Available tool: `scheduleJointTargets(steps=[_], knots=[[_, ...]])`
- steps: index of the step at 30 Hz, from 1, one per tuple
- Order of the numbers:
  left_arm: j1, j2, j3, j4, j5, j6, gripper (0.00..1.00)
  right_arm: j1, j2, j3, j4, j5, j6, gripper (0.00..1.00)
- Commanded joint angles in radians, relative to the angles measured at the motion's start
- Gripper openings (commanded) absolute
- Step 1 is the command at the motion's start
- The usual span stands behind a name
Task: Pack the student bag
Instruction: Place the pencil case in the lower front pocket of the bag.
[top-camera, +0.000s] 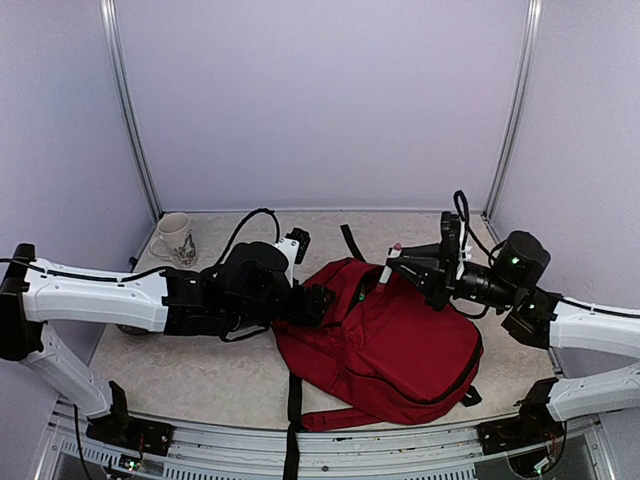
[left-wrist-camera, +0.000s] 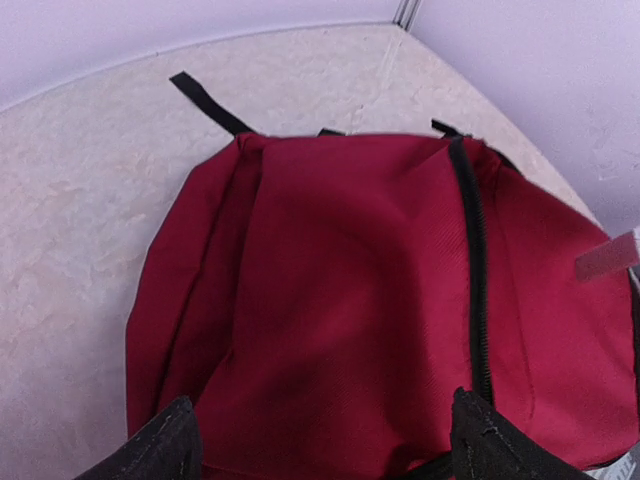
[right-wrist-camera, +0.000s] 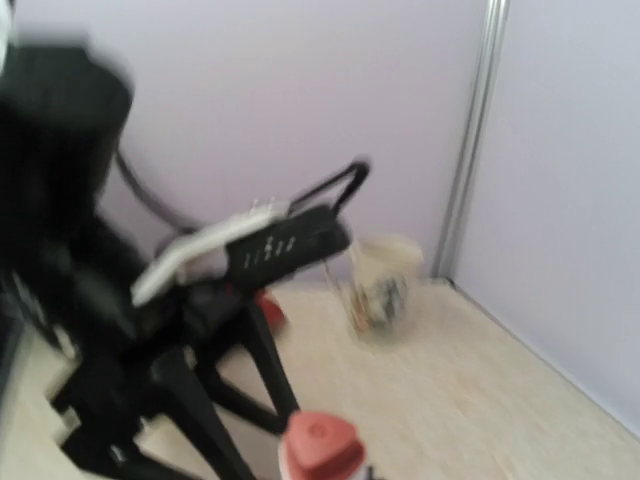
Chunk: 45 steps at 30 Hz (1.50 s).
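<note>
1. Now the student bag (top-camera: 390, 345) is lying flat in the middle of the counter (top-camera: 200, 370), with a black strap (top-camera: 293, 420) hanging over the near edge.
2. The left hand (top-camera: 318, 302) is hovering at the bag's left edge, its fingers (left-wrist-camera: 165, 445) standing wide apart and gripping nothing.
3. The right hand (top-camera: 400, 263) is hanging over the bag's far end, squeezing tight on a white stick with a red top (right-wrist-camera: 320, 445).
4. A mug (top-camera: 175, 240) is sitting far left of the bag.

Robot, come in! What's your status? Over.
Left gripper open over student bag. Right gripper shut on red-capped white item, by bag's far edge. Mug well clear.
</note>
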Motion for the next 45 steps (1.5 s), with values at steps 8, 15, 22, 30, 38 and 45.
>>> scheduleJointTargets(steps=[8,15,22,30,38,45], knots=[[0.017,0.067,-0.063,0.042,0.263,0.017,0.97,-0.133,0.461,-0.042,0.544,-0.149,-0.478,0.0],[0.017,0.083,-0.081,0.067,0.28,0.071,0.97,-0.133,0.54,-0.01,0.399,-0.1,-0.752,0.0],[0.028,0.088,-0.097,0.076,0.293,0.098,0.97,-0.133,0.558,0.021,0.303,0.014,-0.926,0.2],[0.051,0.031,-0.138,0.078,0.268,0.109,0.98,-0.134,0.496,0.086,0.064,0.037,-0.979,0.81],[0.062,-0.013,-0.173,0.074,0.261,0.107,0.99,-0.12,0.252,0.144,-0.312,-0.1,-0.875,0.93],[0.06,-0.011,-0.19,0.103,0.276,0.067,0.98,-0.104,0.095,0.144,-0.313,-0.113,-0.291,0.88]])
